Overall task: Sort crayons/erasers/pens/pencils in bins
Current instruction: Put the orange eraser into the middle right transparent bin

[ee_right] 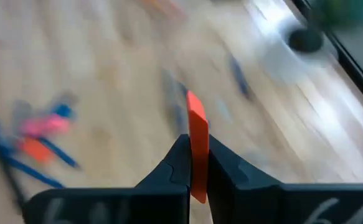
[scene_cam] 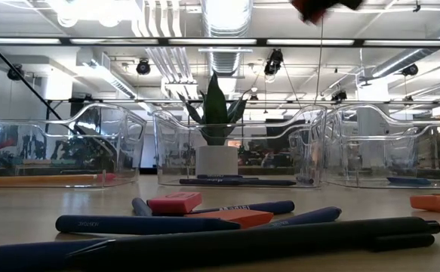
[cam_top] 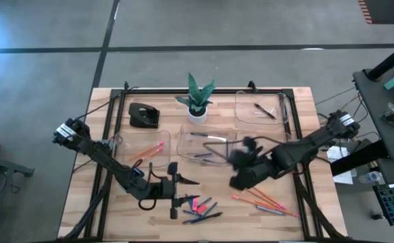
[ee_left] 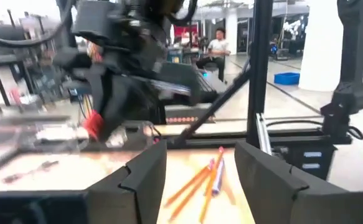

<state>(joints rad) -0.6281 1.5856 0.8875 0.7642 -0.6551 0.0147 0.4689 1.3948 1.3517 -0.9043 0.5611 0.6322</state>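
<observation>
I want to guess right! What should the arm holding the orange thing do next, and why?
Probably carry it over to the clear bins. The right gripper is shut on an orange eraser above the table, and it is not over a bin yet.

Wooden table (cam_top: pixel 115 196), clear bins (cam_top: pixel 261 108), potted plant (cam_top: pixel 197 98), black desk object (cam_top: pixel 143 116), loose pencils (cam_top: pixel 264 199), pens (cam_top: pixel 203 214), erasers (cam_top: pixel 195 202)
</observation>
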